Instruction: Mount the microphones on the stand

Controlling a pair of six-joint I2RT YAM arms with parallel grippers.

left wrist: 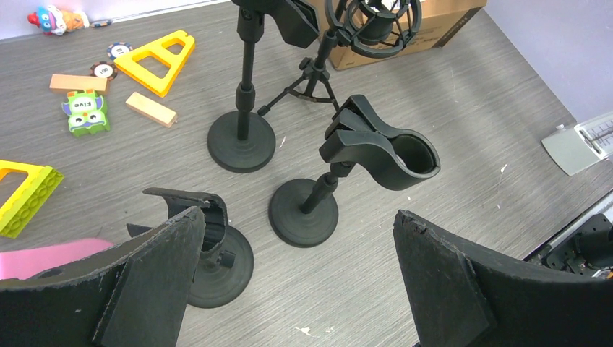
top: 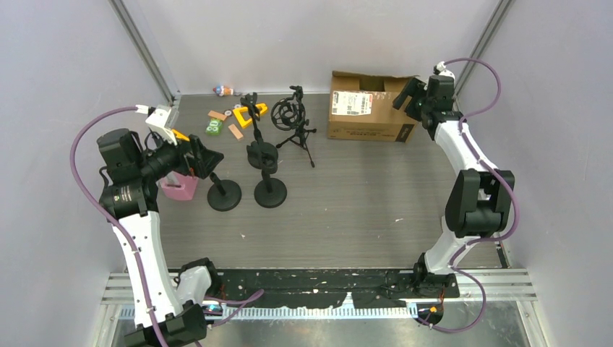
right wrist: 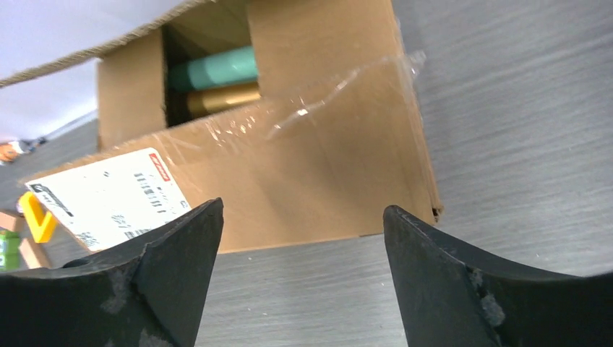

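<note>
Three black round-based stands (top: 270, 191) with empty clips are grouped left of centre, and behind them is a tripod stand (top: 293, 119) with a ring mount. My left gripper (left wrist: 298, 217) hovers open above them, nearest the stand clip (left wrist: 383, 148), with nothing between its fingers. Two microphones lie inside the cardboard box (right wrist: 318, 173): a mint green microphone (right wrist: 213, 70) and under it a gold microphone (right wrist: 220, 97). My right gripper (right wrist: 303, 210) is open and empty, just in front of the box, at its right end in the top view (top: 406, 94).
Toys lie at the back left: a yellow triangle (left wrist: 155, 59), wooden blocks (left wrist: 150, 108), a green owl block (left wrist: 87, 112) and a pink piece (top: 179, 188) under the left arm. Grey walls close in on both sides and behind.
</note>
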